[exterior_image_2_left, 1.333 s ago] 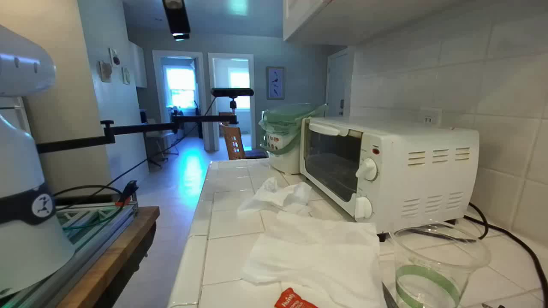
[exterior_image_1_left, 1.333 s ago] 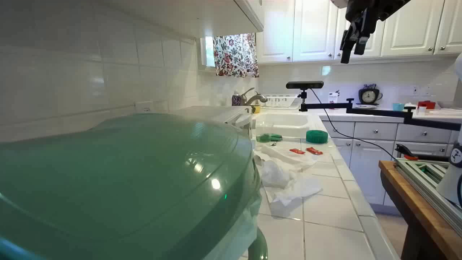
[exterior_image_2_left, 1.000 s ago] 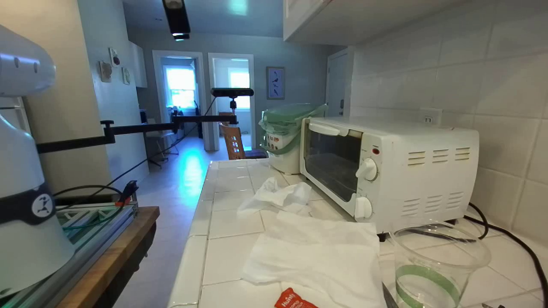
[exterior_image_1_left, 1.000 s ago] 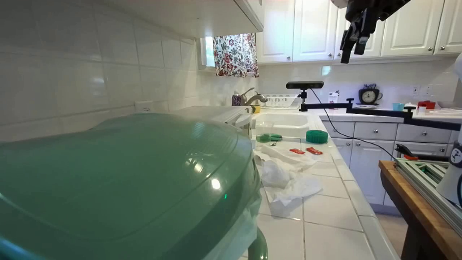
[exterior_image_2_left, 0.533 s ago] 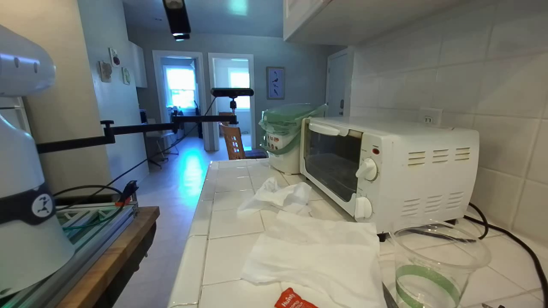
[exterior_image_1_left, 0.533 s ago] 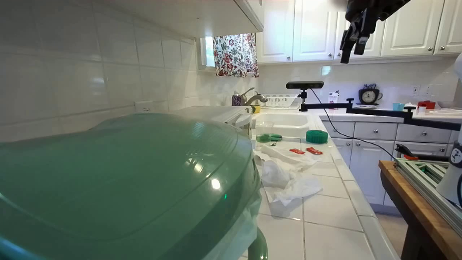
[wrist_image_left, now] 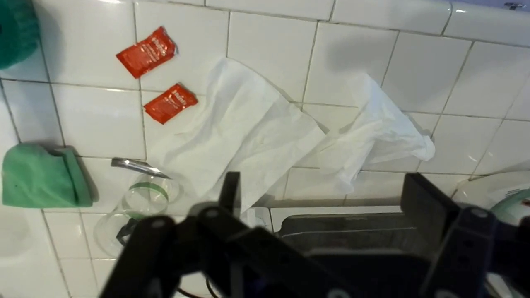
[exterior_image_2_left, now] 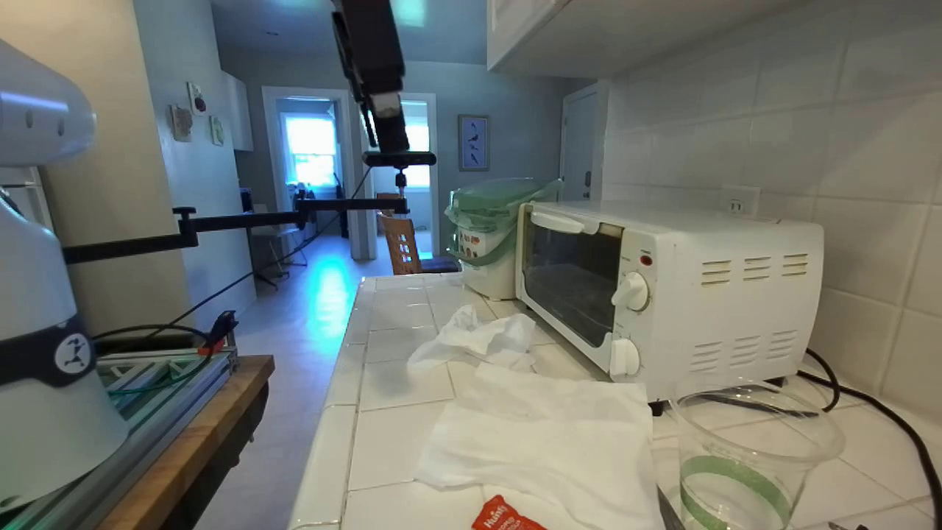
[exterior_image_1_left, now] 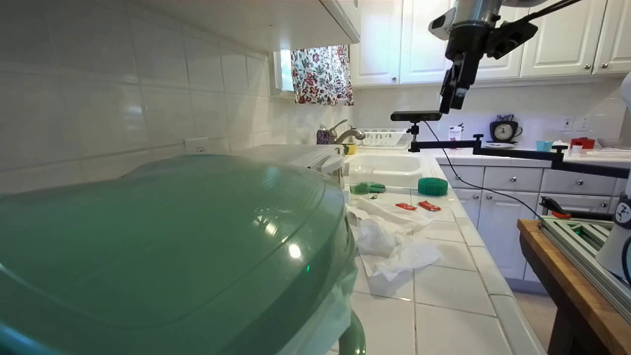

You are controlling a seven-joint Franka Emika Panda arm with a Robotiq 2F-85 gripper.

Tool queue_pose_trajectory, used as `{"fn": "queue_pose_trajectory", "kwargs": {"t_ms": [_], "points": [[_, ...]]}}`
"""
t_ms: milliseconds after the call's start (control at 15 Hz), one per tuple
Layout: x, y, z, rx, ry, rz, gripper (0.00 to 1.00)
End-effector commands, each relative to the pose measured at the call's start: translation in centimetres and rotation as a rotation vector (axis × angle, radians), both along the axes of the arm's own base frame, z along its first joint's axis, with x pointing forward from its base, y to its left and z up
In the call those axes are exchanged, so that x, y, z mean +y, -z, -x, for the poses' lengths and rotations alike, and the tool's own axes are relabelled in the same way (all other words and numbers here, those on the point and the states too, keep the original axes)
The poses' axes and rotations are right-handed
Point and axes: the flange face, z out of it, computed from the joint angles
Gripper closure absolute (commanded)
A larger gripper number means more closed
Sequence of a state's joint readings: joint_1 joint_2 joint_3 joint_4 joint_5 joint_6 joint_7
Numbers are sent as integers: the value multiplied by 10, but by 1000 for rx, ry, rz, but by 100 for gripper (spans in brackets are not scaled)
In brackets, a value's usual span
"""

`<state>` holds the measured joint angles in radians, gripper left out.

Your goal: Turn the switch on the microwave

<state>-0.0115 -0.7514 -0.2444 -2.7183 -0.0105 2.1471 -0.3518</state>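
Tiled in white, the counter point(exterior_image_2_left: 397, 383) runs along a wall point(exterior_image_2_left: 868, 147), and near that wall sits a white toaster oven point(exterior_image_2_left: 684, 302). Its upper knob point(exterior_image_2_left: 631, 291) and lower knob point(exterior_image_2_left: 625, 358) stick out at one end of its front. The gripper point(wrist_image_left: 325, 196) hangs higher than the oven's top, well apart from both knobs, its jaws spread wide and holding nothing. Seen from the wrist, the oven's dark glass door point(wrist_image_left: 352, 231) shows below in the gap between the fingers point(wrist_image_left: 428, 203), though I can't make out the knobs there. In front of the oven, a crumpled tissue point(wrist_image_left: 385, 132) meets a flatter napkin point(wrist_image_left: 248, 136) on the counter. Near the oven's knob end, a clear cup point(exterior_image_2_left: 736, 475) with a green band stands upright. Farther out from the oven, near the napkin's edge, lie two red packets point(wrist_image_left: 147, 51). Just beyond the oven's opposite end stands a white bin point(exterior_image_2_left: 489, 280) with a green lid point(exterior_image_2_left: 500, 195).
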Motion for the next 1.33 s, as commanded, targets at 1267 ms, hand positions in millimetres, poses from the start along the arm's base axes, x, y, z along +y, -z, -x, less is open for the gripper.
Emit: {"fn": "queue_pose_trajectory", "kwargs": {"t_ms": [1267], "points": [[27,111,-112,-186,-87,87,0]]}}
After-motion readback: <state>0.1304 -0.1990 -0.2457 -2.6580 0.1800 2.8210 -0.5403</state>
